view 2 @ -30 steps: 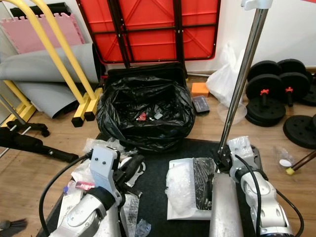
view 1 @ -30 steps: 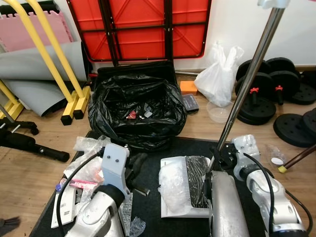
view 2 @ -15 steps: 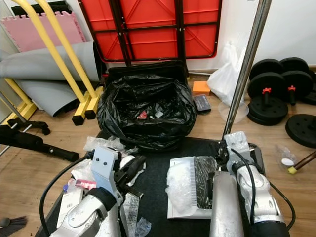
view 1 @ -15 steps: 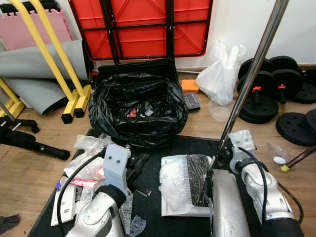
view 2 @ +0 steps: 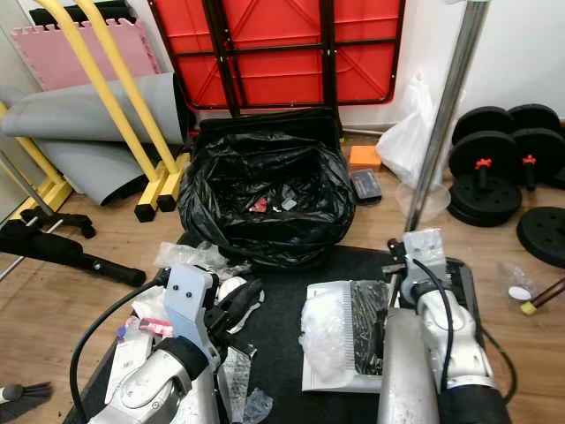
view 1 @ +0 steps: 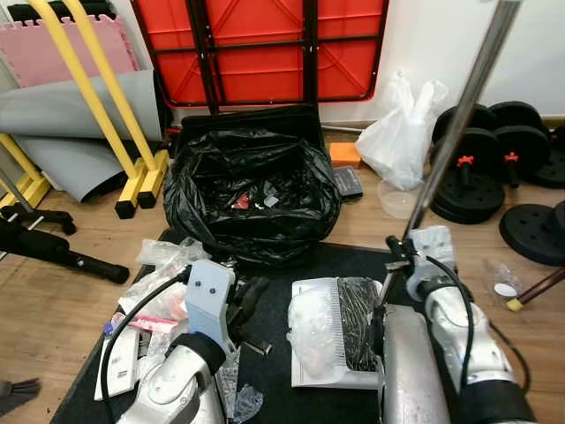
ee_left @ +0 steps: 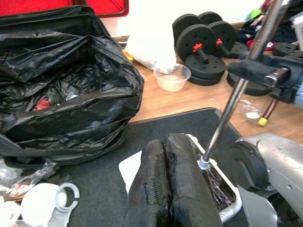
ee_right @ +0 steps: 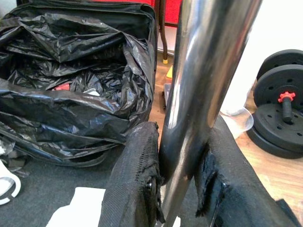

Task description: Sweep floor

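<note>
Lower centre-right of frame: right hand (ee_right: 182, 187), fingers clenched on the metal pole (view 1: 450, 132) of the dustpan (view 1: 335, 344); pole rises slanted to the upper right corner. Dustpan is white, lies flat on the black mat (view 1: 274, 291) at lower centre, just left of the right arm, and carries clear plastic wrap (view 1: 309, 331) plus dark debris.

Lower left: left hand (ee_left: 170, 184), fingers pressed together, holding nothing, hovering over the mat just left of the dustpan. Wrist view puts its tips near the pan's edge.

Left of the left arm: litter on the mat & floor, i.e. crumpled clear wrappers (view 1: 163, 256), a white flat pack (view 1: 119, 362), a white lid (ee_left: 40, 203). A dark brush tip (view 1: 18, 389) shows at the lower left corner.

Centre, beyond the mat: open black rubbish bag (view 1: 252, 199), wide mouth up, w/ red & white scraps inside.

Left edge, mid-height: black bar (view 1: 53, 252) on the wood floor (view 1: 53, 309); above it a yellow frame (view 1: 97, 97), grey rolled mat (view 1: 79, 115), pink foam tile (view 1: 62, 44).

Top centre: red folded table (view 1: 265, 44) leaning on the wall.

Right, mid to upper: white plastic bag (view 1: 402, 132), clear bowl (view 1: 397, 199), orange block (view 1: 344, 155), small dark keypad-like item (view 1: 349, 181), black weight plates & dumbbells (view 1: 494, 150).
</note>
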